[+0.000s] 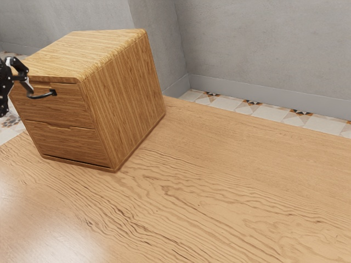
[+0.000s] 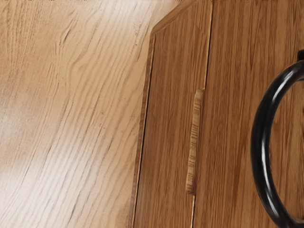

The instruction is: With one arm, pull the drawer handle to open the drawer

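A wooden cabinet point(image 1: 115, 82) with two drawers stands at the exterior view's left on a wooden surface. The upper drawer front point(image 1: 60, 109) carries a black curved handle point(image 1: 43, 95) and looks flush with the lower drawer front point(image 1: 68, 143). My gripper point(image 1: 22, 76) sits at the left edge of that view, right by the handle's near end; whether it touches the handle is unclear. In the wrist view the black handle point(image 2: 261, 142) arcs close under my hand, over the upper drawer front point(image 2: 237, 71). Beside it is the lower drawer's small wooden lip point(image 2: 194, 142).
The wooden surface point(image 1: 219, 186) stretches wide to the exterior view's right of the cabinet. Grey walls point(image 1: 258, 38) meet in a corner behind it, with patterned tiles point(image 1: 274, 112) along their base.
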Controlling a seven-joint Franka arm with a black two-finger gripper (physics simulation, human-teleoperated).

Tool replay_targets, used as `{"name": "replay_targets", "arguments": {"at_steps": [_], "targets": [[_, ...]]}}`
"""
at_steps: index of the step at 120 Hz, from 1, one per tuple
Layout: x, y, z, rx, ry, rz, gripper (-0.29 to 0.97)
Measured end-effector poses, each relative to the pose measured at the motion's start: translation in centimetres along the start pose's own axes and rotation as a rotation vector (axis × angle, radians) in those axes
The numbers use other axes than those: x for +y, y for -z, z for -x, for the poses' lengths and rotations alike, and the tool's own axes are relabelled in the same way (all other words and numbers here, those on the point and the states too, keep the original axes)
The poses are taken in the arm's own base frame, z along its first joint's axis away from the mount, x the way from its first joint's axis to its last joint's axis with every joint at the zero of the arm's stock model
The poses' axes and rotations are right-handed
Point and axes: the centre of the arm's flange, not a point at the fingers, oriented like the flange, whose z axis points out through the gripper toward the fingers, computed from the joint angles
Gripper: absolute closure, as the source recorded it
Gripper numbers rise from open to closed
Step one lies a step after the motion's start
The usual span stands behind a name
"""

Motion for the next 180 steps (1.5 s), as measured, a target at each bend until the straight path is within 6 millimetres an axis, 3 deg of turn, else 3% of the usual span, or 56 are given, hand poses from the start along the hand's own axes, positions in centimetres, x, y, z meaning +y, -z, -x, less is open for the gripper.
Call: {"name": "replay_targets", "arguments": {"at_steps": [31,93,148,180], "targets": [[0.8,-0.7,0.9,0.002,-0.026,0.020,0.00],[3.5,-3.9,-0.7,0.012,-0.046,0.042,0.00],[2.7,-5.6,-0.8,0.009,-0.060,0.049,0.00],[2.6,-5.6,-0.9,0.013,-0.064,0.058,0.25]]}}
